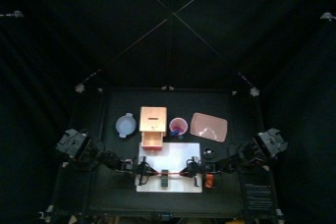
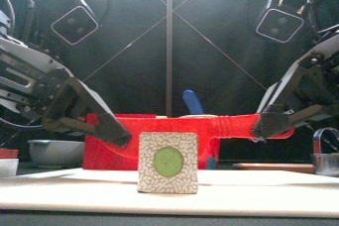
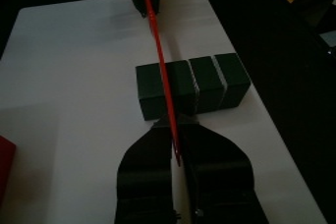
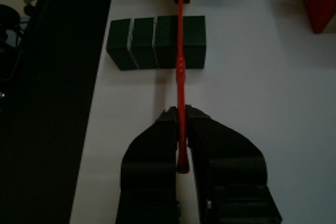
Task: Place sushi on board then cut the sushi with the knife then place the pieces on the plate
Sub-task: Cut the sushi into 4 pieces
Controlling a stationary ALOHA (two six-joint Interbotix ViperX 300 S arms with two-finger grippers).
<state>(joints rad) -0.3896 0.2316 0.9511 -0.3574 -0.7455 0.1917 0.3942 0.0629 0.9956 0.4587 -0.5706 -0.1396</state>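
Note:
The sushi roll (image 2: 169,163) lies on the white board (image 1: 187,152), its green and white end facing the front. In the left wrist view it shows as a row of dark blocks (image 3: 197,83) still joined. A thin red knife (image 3: 155,51) spans above the roll, crossing it near one end (image 4: 175,61). My left gripper (image 3: 171,135) is shut on one end of the knife, left of the roll (image 2: 119,136). On the right side (image 2: 265,126), my right gripper (image 4: 178,120) is shut on the other end.
Behind the board stand the wooden box (image 1: 153,125) with its red drawer front, the blue-grey bowl (image 1: 126,124), the red cup (image 1: 178,126) with a blue knife (image 2: 192,101), and the pink tray (image 1: 209,125) at the back right.

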